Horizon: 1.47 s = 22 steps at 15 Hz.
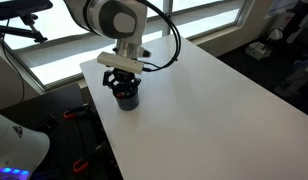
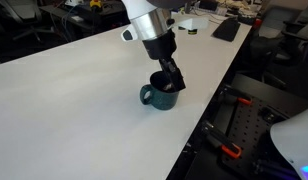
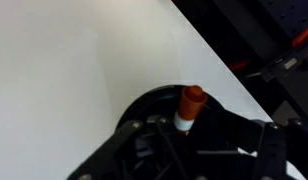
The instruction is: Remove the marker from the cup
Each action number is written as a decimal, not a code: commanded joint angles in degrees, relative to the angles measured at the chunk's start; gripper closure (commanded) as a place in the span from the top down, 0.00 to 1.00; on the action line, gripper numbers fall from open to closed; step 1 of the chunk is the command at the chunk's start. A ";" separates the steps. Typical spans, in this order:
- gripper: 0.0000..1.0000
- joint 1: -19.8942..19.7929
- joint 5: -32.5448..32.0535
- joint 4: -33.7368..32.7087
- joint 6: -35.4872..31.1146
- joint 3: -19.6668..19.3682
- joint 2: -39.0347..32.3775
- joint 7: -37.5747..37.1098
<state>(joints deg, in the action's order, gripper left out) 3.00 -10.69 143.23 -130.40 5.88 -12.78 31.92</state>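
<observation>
A short dark cup [image 1: 126,98] [image 2: 157,97] stands on the white table [image 1: 214,90] [image 2: 74,90] in both exterior views. My gripper [image 1: 124,84] [image 2: 172,82] hangs at a tilt over it, its fingers reaching down into the cup's mouth. In the wrist view the marker [image 3: 193,104] stands up inside the cup [image 3: 144,104], red-orange end on top with a white band below it. The gripper [image 3: 194,142] shows as dark fingers on either side of the marker. Dark on dark hides whether the pads touch it.
The cup stands close to the table's edge [image 2: 199,120], with floor and red-handled tools [image 2: 231,150] below. A keyboard [image 2: 226,28] lies at the table's far end. Windows [image 1: 54,50] run behind the arm.
</observation>
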 commanded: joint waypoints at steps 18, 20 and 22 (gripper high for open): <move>0.06 0.72 -0.81 -1.07 2.81 1.56 5.66 -1.51; 0.06 1.16 -0.65 -1.89 3.52 1.92 6.58 -1.69; 0.06 1.66 -0.72 -2.44 3.75 2.03 7.30 -1.79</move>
<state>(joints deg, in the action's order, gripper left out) 3.78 -12.10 141.63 -128.78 7.30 -7.70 31.19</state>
